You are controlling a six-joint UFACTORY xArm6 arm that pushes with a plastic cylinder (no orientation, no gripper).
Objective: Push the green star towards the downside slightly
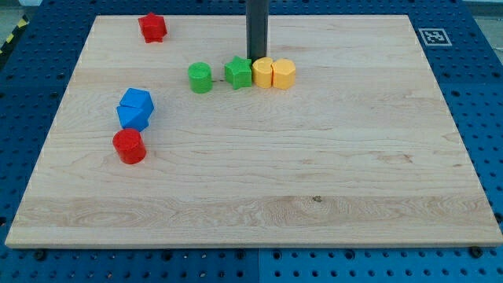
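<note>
The green star (238,72) lies in the upper middle of the wooden board (251,181). My tip (255,58) comes down from the view's top and stands just above and to the right of the star, at the seam between it and a yellow block (262,72). The tip looks close to or touching the star's upper right point. A second yellow block (284,74) touches the first on its right. A green cylinder (200,78) stands apart to the star's left.
A red block (152,27) sits near the top left. Two blue blocks (135,109) are pressed together at the left, with a red cylinder (129,146) just below them. A marker tag (433,36) is beyond the board's top right corner.
</note>
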